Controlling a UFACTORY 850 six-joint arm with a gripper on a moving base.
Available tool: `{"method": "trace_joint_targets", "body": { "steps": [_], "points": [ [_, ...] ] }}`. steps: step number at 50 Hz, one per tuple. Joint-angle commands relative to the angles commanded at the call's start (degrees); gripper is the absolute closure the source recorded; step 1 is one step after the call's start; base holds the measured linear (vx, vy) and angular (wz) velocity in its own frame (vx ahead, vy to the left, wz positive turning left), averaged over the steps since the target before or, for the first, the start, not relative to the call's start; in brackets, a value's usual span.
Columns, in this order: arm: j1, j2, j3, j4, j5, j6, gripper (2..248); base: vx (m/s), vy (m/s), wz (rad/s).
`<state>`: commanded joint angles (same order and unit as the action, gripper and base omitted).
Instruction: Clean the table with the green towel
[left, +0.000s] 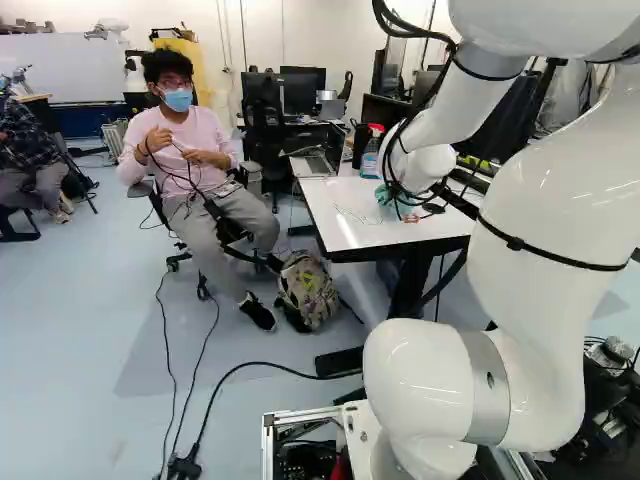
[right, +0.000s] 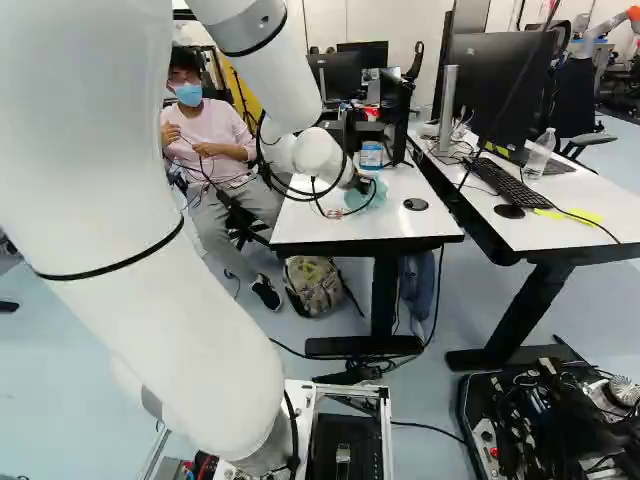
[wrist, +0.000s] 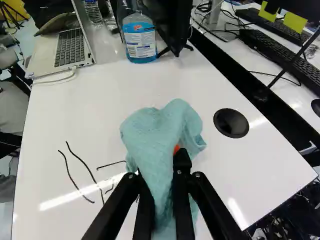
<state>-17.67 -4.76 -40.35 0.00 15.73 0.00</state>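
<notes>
Bent white arm (left: 545, 210) reaching forward, jaws clamped slightly apart

The place looks like a robotics lab with an office side to it. A white robot arm (left: 545, 200) rises over exposed electronics and wiring (right: 545, 425), and black cables (left: 205, 425) trail across the pale floor (left: 80, 330). Monitors (right: 495, 85) and a keyboard (right: 512, 183) stand on a white surface (right: 600, 195) (the deskbound half of the room), while a whiteboard (left: 65, 70) stands at the back.
</notes>
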Motion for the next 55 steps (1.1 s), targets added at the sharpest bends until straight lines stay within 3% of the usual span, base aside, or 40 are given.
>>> {"method": "trace_joint_targets", "body": {
  "steps": [30,55],
  "points": [
    [2.4,-0.6,-0.6,0.0,-0.1,0.0,208,0.000,0.000,0.000],
    [2.5,-4.2,-1.2,0.0,0.6,0.0,208,0.000,0.000,0.000]
  ]
}}
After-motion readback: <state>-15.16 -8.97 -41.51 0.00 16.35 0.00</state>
